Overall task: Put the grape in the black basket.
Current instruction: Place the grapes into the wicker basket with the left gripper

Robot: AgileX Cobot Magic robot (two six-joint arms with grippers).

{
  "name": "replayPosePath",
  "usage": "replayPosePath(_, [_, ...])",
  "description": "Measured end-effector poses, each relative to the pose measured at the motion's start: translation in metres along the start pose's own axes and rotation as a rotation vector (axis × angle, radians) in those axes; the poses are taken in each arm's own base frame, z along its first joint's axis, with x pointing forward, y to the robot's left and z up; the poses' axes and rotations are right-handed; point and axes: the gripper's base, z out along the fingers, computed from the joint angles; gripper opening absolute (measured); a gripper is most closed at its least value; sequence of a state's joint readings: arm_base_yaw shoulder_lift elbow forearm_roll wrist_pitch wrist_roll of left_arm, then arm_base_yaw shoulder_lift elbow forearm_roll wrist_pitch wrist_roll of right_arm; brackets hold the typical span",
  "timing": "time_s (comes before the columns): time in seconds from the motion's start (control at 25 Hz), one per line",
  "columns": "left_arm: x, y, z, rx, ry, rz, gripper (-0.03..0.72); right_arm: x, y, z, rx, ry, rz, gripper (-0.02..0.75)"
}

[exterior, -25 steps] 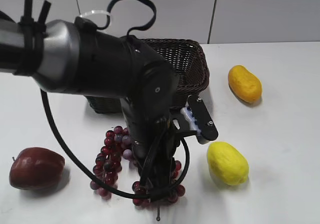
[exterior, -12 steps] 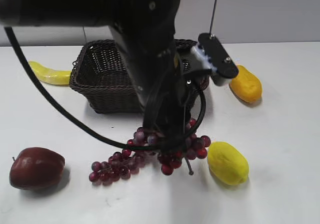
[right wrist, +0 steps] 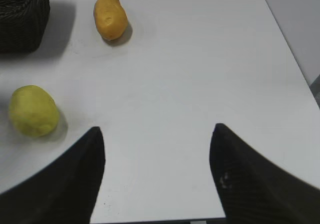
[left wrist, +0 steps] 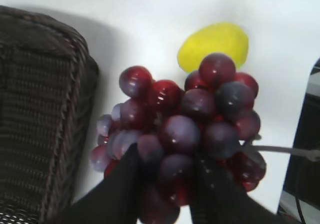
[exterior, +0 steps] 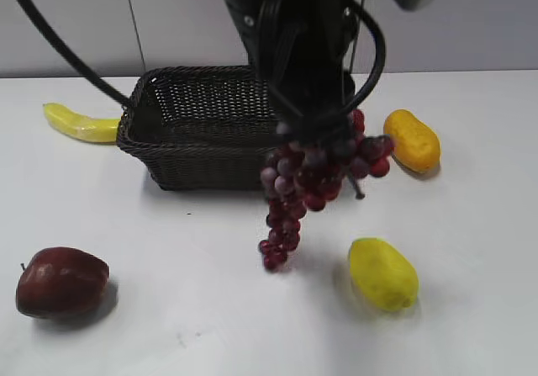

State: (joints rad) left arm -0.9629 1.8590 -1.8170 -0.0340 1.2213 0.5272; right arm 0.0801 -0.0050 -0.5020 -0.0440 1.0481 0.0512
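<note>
The grape (exterior: 313, 174) is a dark red and purple bunch hanging in the air from my left gripper (exterior: 315, 128), just in front of the right end of the black basket (exterior: 181, 140). Its lower tail dangles above the table. In the left wrist view my left gripper (left wrist: 167, 169) is shut on the grape (left wrist: 180, 129), with the black basket (left wrist: 35, 114) at the left. My right gripper (right wrist: 157, 134) is open and empty above bare table; it does not show in the exterior view.
A dark red apple (exterior: 60, 281) lies front left. A yellow lemon (exterior: 382, 272) lies front right, also in the right wrist view (right wrist: 32, 110). An orange fruit (exterior: 411, 140) lies right of the basket. A banana (exterior: 80, 124) lies left of it.
My left gripper has lifted the grape off the table and carried it up and toward the basket's right end. The bunch now hangs free.
</note>
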Motion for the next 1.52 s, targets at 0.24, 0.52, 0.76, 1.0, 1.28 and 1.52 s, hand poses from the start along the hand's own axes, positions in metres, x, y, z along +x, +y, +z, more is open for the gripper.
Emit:
replayPosePath(0.24, [-0.019,0.014,-0.046,-0.126,-0.130,0.018,0.240,0.000,0.000,0.000,0.000,0.000,0.000,0.500])
replayPosePath(0.52, [-0.030,0.025,-0.096,-0.270,-0.252,0.030,0.240,0.000,0.000,0.000,0.000,0.000,0.000,0.500])
replayPosePath(0.76, [-0.026,0.036,-0.115,-0.425,-0.224,0.049,0.240,0.000,0.000,0.000,0.000,0.000,0.000,0.500])
replayPosePath(1.0, [-0.021,0.050,-0.121,-0.559,-0.190,0.063,0.240,0.000,0.000,0.000,0.000,0.000,0.000,0.500])
replayPosePath(1.28, [-0.006,0.081,-0.127,-0.641,-0.209,0.011,0.237,0.000,0.000,0.000,0.000,0.000,0.000,0.500])
replayPosePath(1.52, [0.013,0.107,-0.123,-0.649,-0.182,-0.061,0.237,0.000,0.000,0.000,0.000,0.000,0.000,0.500])
